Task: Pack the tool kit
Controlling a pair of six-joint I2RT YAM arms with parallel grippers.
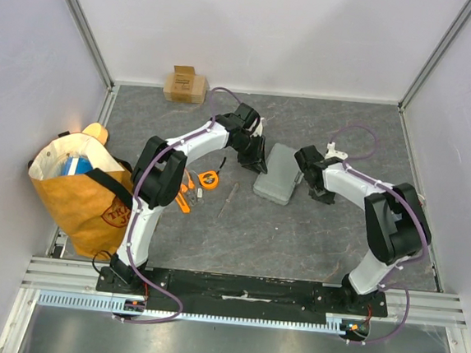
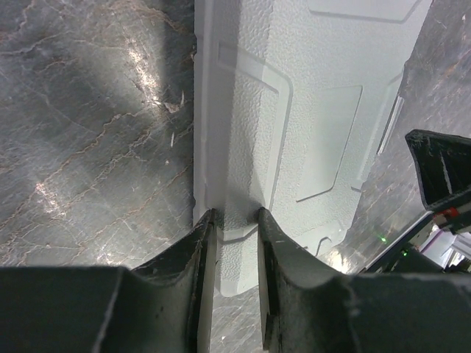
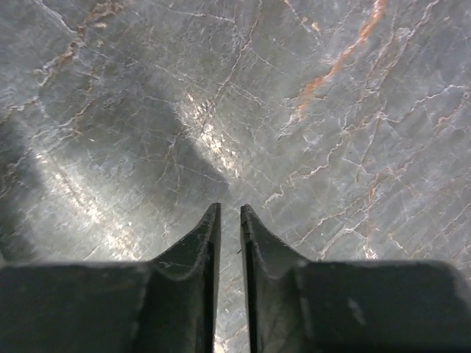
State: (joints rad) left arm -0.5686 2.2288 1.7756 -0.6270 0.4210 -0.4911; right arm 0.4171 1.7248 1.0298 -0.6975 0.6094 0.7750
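The grey tool kit case (image 1: 275,173) lies closed in the middle of the table. In the left wrist view its textured lid (image 2: 309,110) fills the middle of the frame. My left gripper (image 1: 257,163) is at the case's left edge, and its jaws (image 2: 235,217) are nearly closed against that edge. My right gripper (image 1: 303,181) is beside the case's right edge. Its jaws (image 3: 229,209) are almost together with nothing between them, over bare table. An orange tape measure (image 1: 209,178), orange-handled pliers (image 1: 186,194) and a thin screwdriver (image 1: 228,199) lie on the table left of the case.
A yellow-orange bag (image 1: 86,190) stands at the left wall. A small cardboard box (image 1: 185,84) sits at the back wall. Part of the right arm (image 2: 441,176) shows past the case's far edge in the left wrist view.
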